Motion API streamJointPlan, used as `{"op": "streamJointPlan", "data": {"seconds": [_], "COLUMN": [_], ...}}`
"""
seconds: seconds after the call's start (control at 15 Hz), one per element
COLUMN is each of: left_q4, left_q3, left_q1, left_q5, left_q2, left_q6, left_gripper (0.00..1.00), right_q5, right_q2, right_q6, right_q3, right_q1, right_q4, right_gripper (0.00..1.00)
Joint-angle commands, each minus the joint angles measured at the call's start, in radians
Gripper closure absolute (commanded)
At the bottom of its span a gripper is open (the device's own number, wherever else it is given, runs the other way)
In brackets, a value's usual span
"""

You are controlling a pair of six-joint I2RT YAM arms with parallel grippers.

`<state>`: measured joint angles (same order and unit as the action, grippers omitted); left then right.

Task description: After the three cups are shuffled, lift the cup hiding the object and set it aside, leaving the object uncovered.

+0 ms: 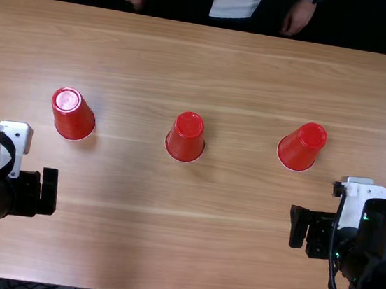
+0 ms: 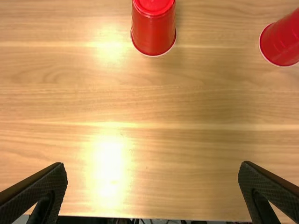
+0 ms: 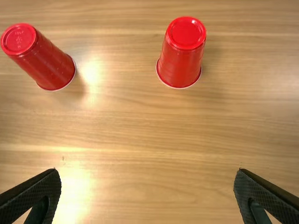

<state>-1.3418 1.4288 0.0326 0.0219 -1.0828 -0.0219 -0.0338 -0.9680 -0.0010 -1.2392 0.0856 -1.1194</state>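
Left cup (image 1: 73, 114): it stood mouth down, flat bottom up, on the left part of the table (image 1: 203, 61), a little farther out than the left arm. In the left wrist view it (image 2: 153, 25) sat straight ahead of that arm's fingers, across a stretch of bare wood.
Middle cup (image 1: 185, 136): it stood mouth down near the middle of the table, between the two arms and well apart from both. The left wrist view caught it at its edge (image 2: 281, 39). The right wrist view showed it off to one side (image 3: 38, 57).
Right cup (image 1: 301, 146): it stood mouth down on the right part of the table, just beyond the right arm. In the right wrist view it (image 3: 181, 52) stood nearly straight ahead.
Row: the three red cups made one line from side to side, each well apart from the next, each with a thin white rim against the wood.
Left gripper (image 2: 150, 165): its fingers were spread wide with nothing between them, and it was well short of the left cup. From above, one finger (image 1: 48, 190) showed over the near left of the table.
Right gripper (image 3: 147, 172): its fingers were likewise spread wide and held nothing, short of the right cup. One finger (image 1: 299, 228) showed over the near right.
Table: it was light brown wood, with bright patches of glare in both wrist views.
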Motion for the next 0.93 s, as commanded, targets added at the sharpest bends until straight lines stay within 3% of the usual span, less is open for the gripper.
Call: {"op": "streamJointPlan", "data": {"seconds": [0.0,0.4,0.6,0.87], "left_q4": [-0.015,-0.083,-0.083,-0.070], "left_q3": [0.041,0.048,0.045,0.042], "left_q1": [0.001,0.000,-0.005,-0.007], "left_q5": [0.002,0.002,-0.004,-0.007], "left_q2": [-0.020,-0.083,-0.088,-0.088], "left_q6": [0.011,0.011,0.011,0.011], "left_gripper": [0.00,0.00,0.00,0.00], "right_q5": [-0.005,-0.007,-0.007,-0.007], "right_q2": [-0.017,-0.129,-0.265,-0.431], "right_q6": [0.001,0.003,0.003,0.001], "right_q3": [-0.045,-0.080,-0.158,-0.217], "right_q1": [0.037,0.118,0.240,0.322], "right_q4": [-0.016,0.058,0.130,0.191], "right_gripper": [0.00,0.00,0.00,0.00]}}
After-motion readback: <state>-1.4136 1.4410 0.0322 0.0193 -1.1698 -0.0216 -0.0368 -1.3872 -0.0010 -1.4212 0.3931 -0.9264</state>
